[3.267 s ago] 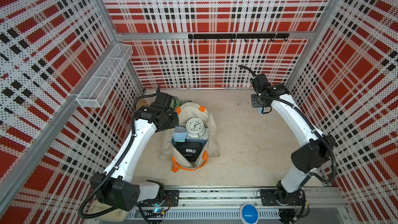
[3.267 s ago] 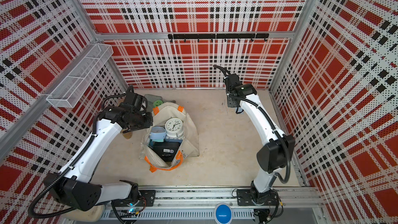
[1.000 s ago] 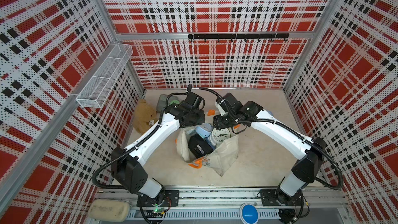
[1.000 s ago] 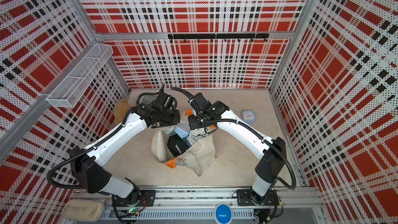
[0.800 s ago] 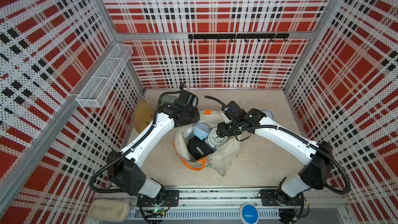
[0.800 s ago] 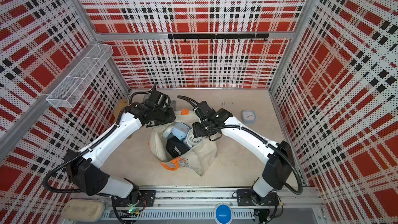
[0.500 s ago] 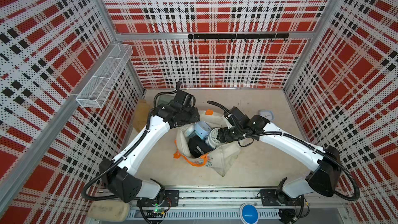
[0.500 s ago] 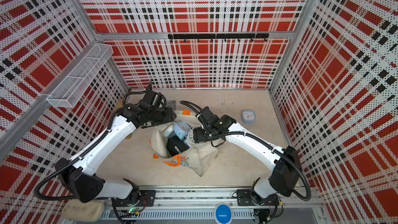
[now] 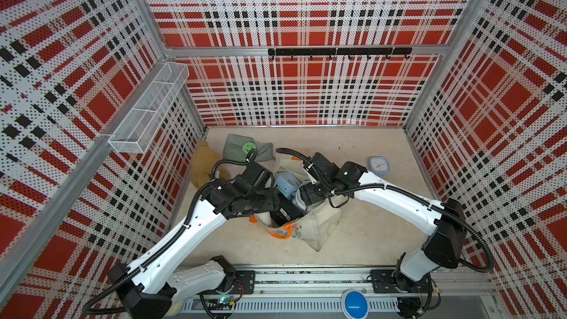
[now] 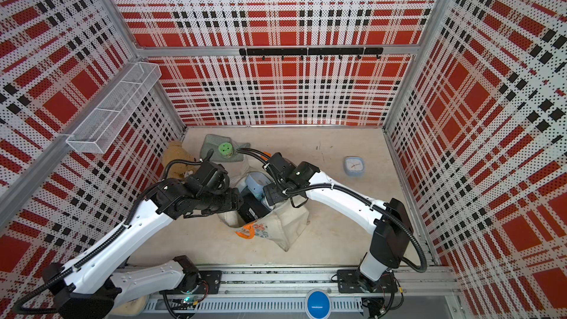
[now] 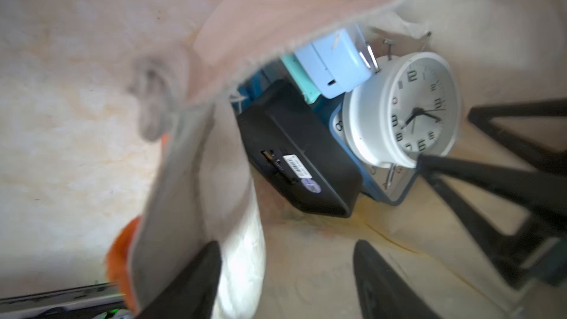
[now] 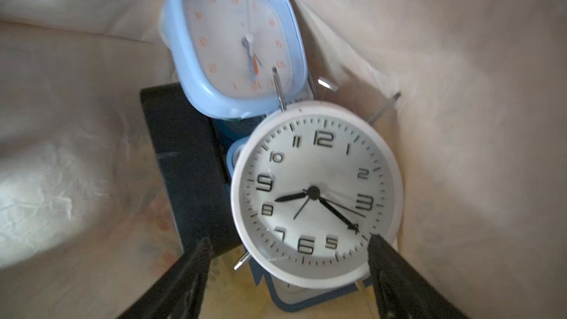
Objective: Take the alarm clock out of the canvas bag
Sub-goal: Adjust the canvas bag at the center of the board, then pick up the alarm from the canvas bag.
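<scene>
The cream canvas bag [image 9: 317, 225] [image 10: 290, 225] with orange handles lies slumped mid-table, its mouth toward both arms. Inside it, the round white alarm clock [image 12: 316, 194] [image 11: 408, 108] rests on a darker blue clock. A light-blue square clock [image 12: 236, 41] and a black box [image 12: 187, 161] sit beside them. My right gripper [image 12: 290, 243] [image 9: 303, 199] is open inside the bag, its fingers on either side of the white clock's lower rim. My left gripper [image 11: 285, 271] [image 9: 276, 207] is open at the bag's mouth, with the bag's wall next to one finger [image 11: 196, 280].
A small light-blue clock [image 9: 379, 165] lies on the table at the back right. A grey-green cloth [image 9: 236, 147] with a green round thing lies behind the bag, and a brown plush toy [image 9: 204, 167] lies by the left wall. A wire basket [image 9: 150, 108] hangs on that wall.
Both grippers have opened. The left one has swung toward the front along the bag's mouth. The right one has gone deeper into the bag, down to the white clock. The bag has slumped.
</scene>
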{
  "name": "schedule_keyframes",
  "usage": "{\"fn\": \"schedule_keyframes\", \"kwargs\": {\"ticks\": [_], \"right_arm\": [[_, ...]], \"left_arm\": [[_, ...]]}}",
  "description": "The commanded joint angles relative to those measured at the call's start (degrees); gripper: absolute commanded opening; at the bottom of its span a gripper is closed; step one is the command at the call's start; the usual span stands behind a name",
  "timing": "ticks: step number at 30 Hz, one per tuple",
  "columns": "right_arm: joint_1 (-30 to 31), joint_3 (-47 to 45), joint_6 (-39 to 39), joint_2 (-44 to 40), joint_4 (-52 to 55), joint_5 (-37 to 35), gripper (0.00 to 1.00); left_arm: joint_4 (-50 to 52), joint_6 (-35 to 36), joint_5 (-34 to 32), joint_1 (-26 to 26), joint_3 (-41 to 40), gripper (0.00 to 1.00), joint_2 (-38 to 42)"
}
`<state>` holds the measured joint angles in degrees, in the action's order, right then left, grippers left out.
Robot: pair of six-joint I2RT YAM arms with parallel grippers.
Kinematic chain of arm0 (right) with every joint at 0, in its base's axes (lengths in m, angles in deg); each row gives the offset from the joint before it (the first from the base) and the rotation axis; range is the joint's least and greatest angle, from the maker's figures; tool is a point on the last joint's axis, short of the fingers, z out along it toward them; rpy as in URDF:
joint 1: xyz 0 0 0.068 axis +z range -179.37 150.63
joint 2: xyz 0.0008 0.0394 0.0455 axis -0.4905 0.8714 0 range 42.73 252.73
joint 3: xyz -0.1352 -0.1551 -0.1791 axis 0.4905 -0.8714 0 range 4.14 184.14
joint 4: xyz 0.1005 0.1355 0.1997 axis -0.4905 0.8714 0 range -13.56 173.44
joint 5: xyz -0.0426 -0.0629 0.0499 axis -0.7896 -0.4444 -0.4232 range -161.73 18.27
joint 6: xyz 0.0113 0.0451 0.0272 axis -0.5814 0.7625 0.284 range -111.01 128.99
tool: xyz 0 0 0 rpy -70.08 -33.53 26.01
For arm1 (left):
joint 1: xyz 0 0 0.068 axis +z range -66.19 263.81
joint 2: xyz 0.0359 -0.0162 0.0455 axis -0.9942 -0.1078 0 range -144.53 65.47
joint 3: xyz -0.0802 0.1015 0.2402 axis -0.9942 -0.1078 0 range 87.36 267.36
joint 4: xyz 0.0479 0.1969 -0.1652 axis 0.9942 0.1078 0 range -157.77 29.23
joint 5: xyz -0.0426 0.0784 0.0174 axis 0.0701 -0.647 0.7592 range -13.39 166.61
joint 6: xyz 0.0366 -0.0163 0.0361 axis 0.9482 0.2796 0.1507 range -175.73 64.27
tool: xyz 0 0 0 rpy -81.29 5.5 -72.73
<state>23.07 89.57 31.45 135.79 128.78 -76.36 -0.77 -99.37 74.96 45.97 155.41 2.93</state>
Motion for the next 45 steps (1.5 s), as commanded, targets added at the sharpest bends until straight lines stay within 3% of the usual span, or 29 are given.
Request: {"fn": "schedule_keyframes", "kwargs": {"ticks": [1,6,10,14,20,32,35,42,45], "right_arm": [[0.4,1.8,-8.8,-0.5,-6.7,-1.1,0.82],[0.7,-0.2,-16.3,-1.1,-16.6,-0.1,0.83],[2.0,3.6,-17.9,3.6,-16.6,-1.8,0.85],[5.2,9.3,-20.6,10.4,-12.7,-7.1,0.87],[8.8,14.5,-22.1,18.1,-9.9,-14.2,0.87],[9.4,15.3,-20.0,23.0,-11.2,-26.2,0.8],[9.3,15.3,-20.1,24.0,-11.5,-27.2,0.78],[9.3,15.4,-19.5,24.8,-11.6,-25.8,0.54],[9.3,14.1,-19.3,24.6,-13.1,-24.9,0.51]], "left_arm": [[2.6,0.0,-3.5,2.2,3.0,0.78,2.3],[2.5,2.6,-4.7,6.9,6.4,0.88,5.5],[2.1,4.2,-7.2,8.9,8.6,0.99,9.3],[1.6,5.7,-10.4,9.3,9.4,0.99,12.7],[1.4,5.4,-7.9,11.2,7.3,0.99,13.1],[-1.4,4.8,-5.5,11.8,5.0,0.99,13.2],[-2.0,4.7,-5.1,11.8,5.1,0.99,12.6],[-3.4,4.0,-4.1,11.8,5.9,0.99,11.3],[-3.9,4.1,-3.8,11.8,6.0,0.99,11.2]]}}
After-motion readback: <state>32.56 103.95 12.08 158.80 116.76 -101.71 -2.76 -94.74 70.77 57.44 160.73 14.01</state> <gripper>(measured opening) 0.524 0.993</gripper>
